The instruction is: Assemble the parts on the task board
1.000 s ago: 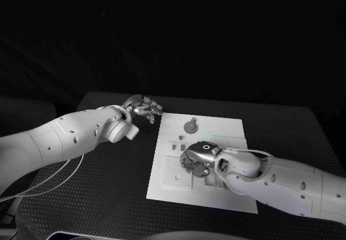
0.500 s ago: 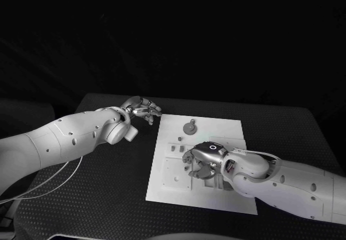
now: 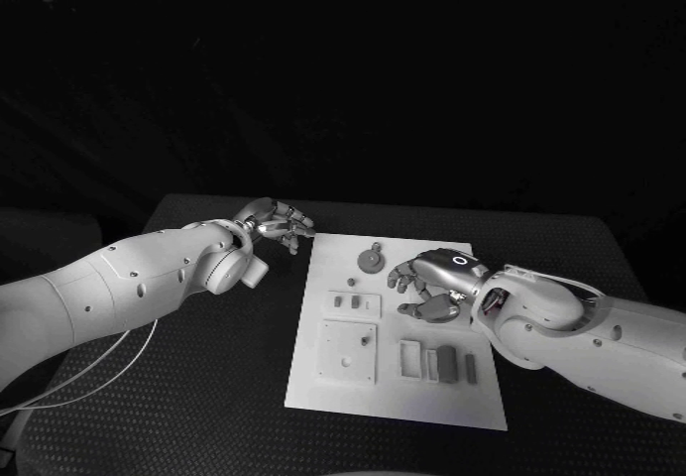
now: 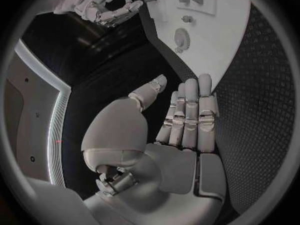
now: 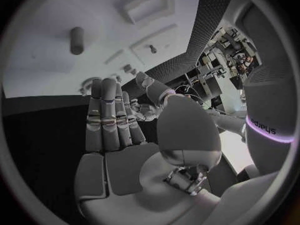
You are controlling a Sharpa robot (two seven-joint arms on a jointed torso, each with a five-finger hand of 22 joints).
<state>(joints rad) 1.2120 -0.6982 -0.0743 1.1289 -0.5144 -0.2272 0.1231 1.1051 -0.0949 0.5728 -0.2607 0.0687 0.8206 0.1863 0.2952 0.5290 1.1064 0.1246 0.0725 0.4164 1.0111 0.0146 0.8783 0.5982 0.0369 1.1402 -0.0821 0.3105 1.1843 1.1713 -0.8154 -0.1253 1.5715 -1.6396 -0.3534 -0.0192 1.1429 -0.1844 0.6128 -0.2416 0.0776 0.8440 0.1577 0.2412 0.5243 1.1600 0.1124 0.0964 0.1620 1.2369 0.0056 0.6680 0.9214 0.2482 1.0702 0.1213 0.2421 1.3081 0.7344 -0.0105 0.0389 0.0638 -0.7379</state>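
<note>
In the head view, the white rectangular task board (image 3: 400,342) lies mid-counter (image 3: 186,397). The right hand (image 3: 429,283) hovers over its far half, fingers spread, empty, beside a round grey part (image 3: 375,258). The left hand (image 3: 279,220) hangs off the board's far left corner.

In the left wrist view, its fingers (image 4: 190,112) stretch out straight, holding nothing.

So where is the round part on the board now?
In the head view, the round part lies near the task board's far edge, just left of the right hand.

The white task board (image 3: 322,392) lies flat on the table. Grey parts rest on it: a round part (image 3: 375,259) near the far edge, upright bars (image 3: 446,363) nearer.
</note>
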